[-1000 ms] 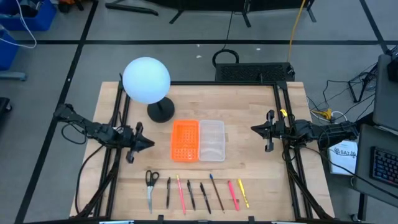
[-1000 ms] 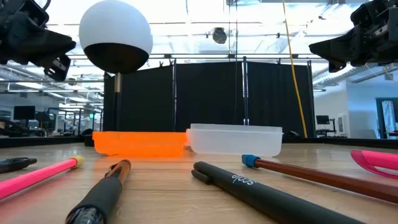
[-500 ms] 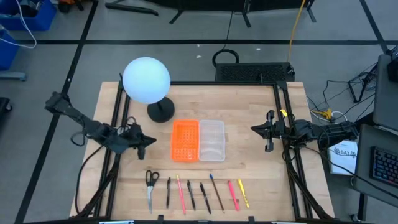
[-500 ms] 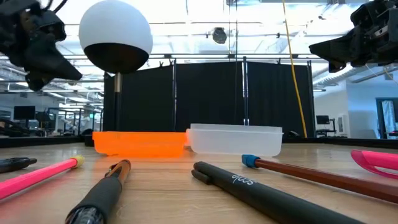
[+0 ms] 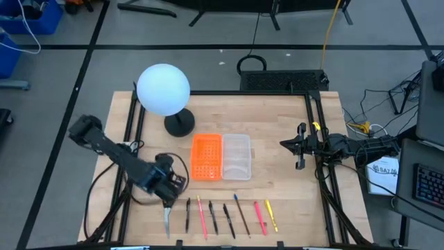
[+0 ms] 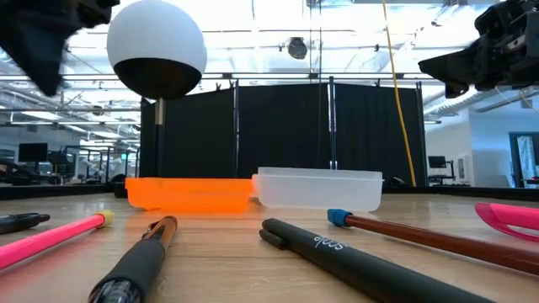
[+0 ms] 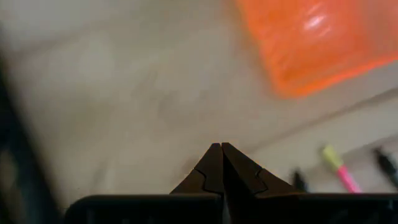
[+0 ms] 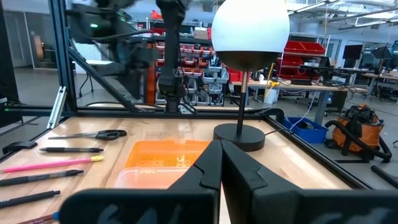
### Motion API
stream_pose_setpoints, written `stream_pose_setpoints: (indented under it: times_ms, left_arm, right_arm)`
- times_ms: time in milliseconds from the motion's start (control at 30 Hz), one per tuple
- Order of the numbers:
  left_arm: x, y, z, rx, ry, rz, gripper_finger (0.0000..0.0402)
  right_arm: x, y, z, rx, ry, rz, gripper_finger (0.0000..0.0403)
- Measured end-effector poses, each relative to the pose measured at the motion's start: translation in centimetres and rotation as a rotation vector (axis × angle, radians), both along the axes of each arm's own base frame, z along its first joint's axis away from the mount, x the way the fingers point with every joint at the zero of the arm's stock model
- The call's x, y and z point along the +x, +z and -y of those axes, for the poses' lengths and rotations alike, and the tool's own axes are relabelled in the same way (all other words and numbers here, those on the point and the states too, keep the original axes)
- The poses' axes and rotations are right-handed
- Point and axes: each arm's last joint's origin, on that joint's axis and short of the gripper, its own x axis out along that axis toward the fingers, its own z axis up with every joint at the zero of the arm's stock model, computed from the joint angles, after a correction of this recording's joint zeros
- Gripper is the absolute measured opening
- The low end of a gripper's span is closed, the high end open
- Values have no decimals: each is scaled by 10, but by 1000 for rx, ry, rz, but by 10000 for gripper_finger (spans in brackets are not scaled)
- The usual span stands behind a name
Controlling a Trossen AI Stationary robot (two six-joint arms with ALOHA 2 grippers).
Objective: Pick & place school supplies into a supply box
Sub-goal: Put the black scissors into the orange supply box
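Silver-bladed scissors lie along the table's front edge, blades toward it, beside the parallel pens. Left gripper reaches down over their handles (fingers pressed together, by its wrist view). Right gripper, likewise closed, waits at the right edge.

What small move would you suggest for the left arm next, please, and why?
Probably open the left claw and lower it onto the scissors. In the high view it sits above their handles at the left end of the supply row, and its wrist view shows the fingers shut to a point. The box looks empty, and the right claw waits at the table's right edge.
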Motion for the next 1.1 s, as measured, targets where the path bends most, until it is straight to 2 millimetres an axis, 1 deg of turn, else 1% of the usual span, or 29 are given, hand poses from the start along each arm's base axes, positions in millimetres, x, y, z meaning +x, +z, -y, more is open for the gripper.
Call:
stream_pose_setpoints:
  times_ms: [67, 100, 233, 300, 367, 500, 600, 700, 767, 967, 1033, 1100]
  left_arm:
    - [7, 2, 16, -31, 57, -56, 6]
    - [9, 1, 26, -46, 75, -57, 6]
    - [15, -13, 68, -107, 60, 26, 4]
    - [11, -21, 81, -66, 70, 69, 7]
    - [5, -25, 86, -29, 98, 98, 7]
    - [-3, -35, 87, -8, 200, 115, 6]
    - [-4, -43, 80, -14, 259, 55, 20]
    - [-1, -53, 70, -46, 310, -35, 52]
    - [3, -57, 65, -63, 305, -54, 79]
    - [19, -62, 56, -104, 218, -18, 170]
    - [22, -62, 55, -113, 250, -2, 191]
    - [23, -62, 54, -115, 307, 10, 204]
  right_arm:
    - [0, 0, 0, 0, 0, -4, 0]
    - [0, 0, 0, 7, 0, -4, 0]
    - [0, 0, 0, 48, 3, 1, 0]
    - [0, 0, 0, 71, 6, 4, 0]
    - [0, 0, 0, 90, 7, 7, 0]
    - [0, 0, 0, 89, 8, 7, 0]
    - [0, 0, 0, 84, 7, 6, 0]
    - [0, 0, 0, 83, 7, 6, 0]
    - [0, 0, 0, 82, 7, 6, 0]
    - [0, 0, 0, 82, 6, 6, 0]
    - [0, 0, 0, 82, 6, 6, 0]
    - [0, 0, 0, 82, 6, 7, 0]
